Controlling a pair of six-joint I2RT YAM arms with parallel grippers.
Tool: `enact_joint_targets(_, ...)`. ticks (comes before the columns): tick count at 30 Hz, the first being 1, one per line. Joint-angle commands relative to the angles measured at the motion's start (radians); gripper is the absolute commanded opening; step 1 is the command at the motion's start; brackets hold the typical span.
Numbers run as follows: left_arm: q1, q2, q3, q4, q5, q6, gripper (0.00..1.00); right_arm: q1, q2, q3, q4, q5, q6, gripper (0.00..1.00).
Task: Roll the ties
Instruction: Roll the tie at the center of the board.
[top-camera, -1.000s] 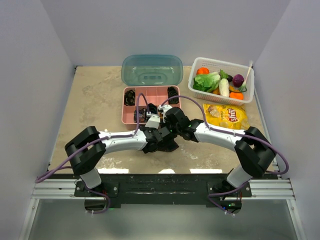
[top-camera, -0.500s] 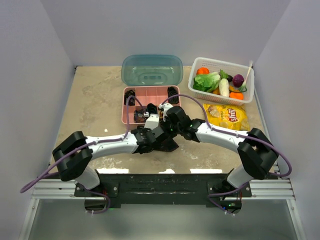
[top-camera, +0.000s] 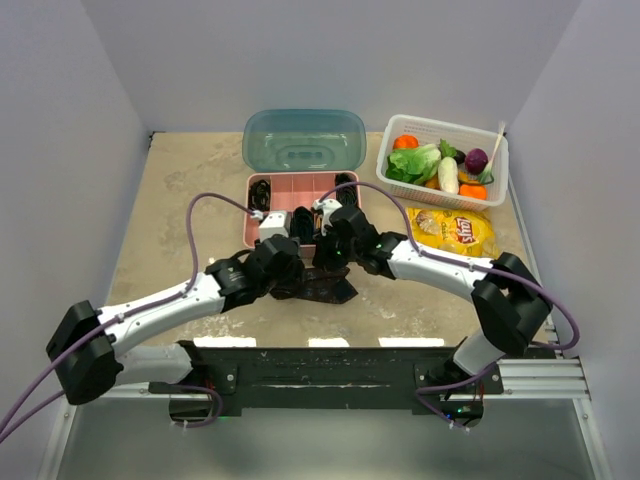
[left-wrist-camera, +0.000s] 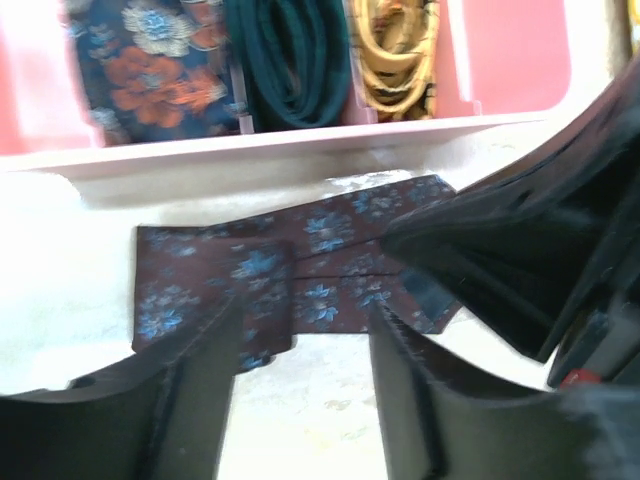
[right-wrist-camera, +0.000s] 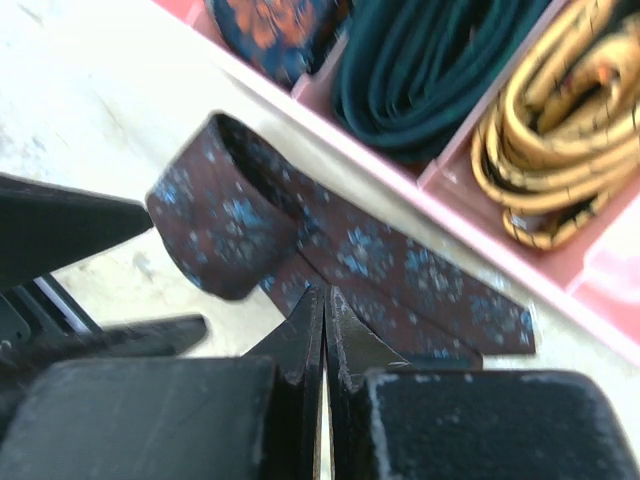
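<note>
Left arm has swung outward; left gripper (left-wrist-camera: 305, 320) open astride maroon tie (left-wrist-camera: 330, 235), right gripper (right-wrist-camera: 325, 300) closed, hovering above it; slippage could unroll it.

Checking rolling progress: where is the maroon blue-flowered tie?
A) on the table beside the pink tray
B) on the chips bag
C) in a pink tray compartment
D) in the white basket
A: the maroon tie lies on the table just outside the pink tray, one end curled.

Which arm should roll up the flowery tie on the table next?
Probably left. The left claw is open astride the tie, ready to grab its folded end. The right claw is shut.
</note>
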Motion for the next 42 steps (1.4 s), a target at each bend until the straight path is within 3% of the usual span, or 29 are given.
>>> enact_joint_targets(1, 0.041, -0.118, -0.085, 0.036, 0.070, 0.002, 0.42, -0.001, 0.055, 0.086, 0.039, -0.036, -0.019, 0.01)
enact_joint_targets(4, 0.045, -0.176, -0.137, 0.022, 0.088, -0.011, 0.26, 0.002, 0.097, 0.100, 0.062, -0.062, -0.022, 0.01)
enact_joint_targets(5, 0.048, -0.189, -0.151, 0.019, 0.091, -0.022, 0.08, 0.002, 0.107, 0.112, 0.063, -0.067, -0.021, 0.01)
enact_joint_targets(6, 0.048, -0.198, -0.175, 0.016, 0.093, -0.028, 0.00, 0.002, 0.120, 0.120, 0.066, -0.070, -0.021, 0.01)
enact_joint_targets(12, 0.050, -0.210, -0.255, 0.045, 0.145, -0.045, 0.00, 0.004, 0.187, 0.166, 0.091, -0.084, -0.019, 0.01)
enact_joint_targets(21, 0.048, -0.051, -0.266, 0.103, 0.180, 0.006, 0.00, 0.011, 0.258, 0.221, 0.095, -0.097, -0.018, 0.01)
enact_joint_targets(42, 0.048, 0.092, -0.223, 0.214, 0.013, 0.056, 0.00, 0.048, 0.292, 0.237, 0.071, -0.127, -0.027, 0.01)
